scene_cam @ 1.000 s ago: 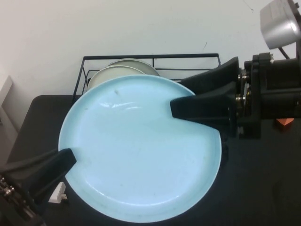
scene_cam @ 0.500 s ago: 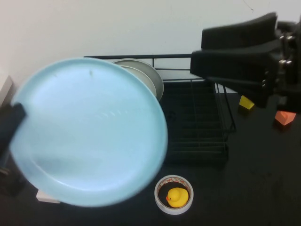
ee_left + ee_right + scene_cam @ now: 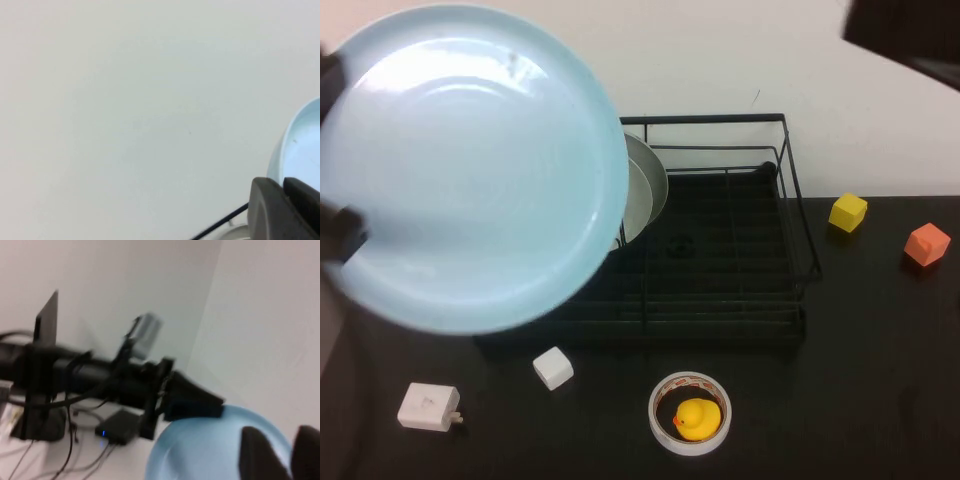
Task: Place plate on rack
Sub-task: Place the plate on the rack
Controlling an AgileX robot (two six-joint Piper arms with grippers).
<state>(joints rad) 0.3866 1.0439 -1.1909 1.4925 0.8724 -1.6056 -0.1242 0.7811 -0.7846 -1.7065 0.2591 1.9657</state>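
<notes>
plate: the light-blue plate (image 3: 470, 165) is held high at the left, well above the rack (image 3: 720, 270).
left end effector (image 3: 340, 235): clamped on the plate's left rim.
right end effector (image 3: 905, 35): up at the far right, off the plate; fingers cannot be told.
rack: two plates (image 3: 645, 185) stand at its left end.
advice: tip the plate upright, lower it into a free slot beside them, and release only once it is seated.

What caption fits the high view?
Left end effector holds the plate raised beside the rack; right end effector is at the upper-right edge.
</notes>
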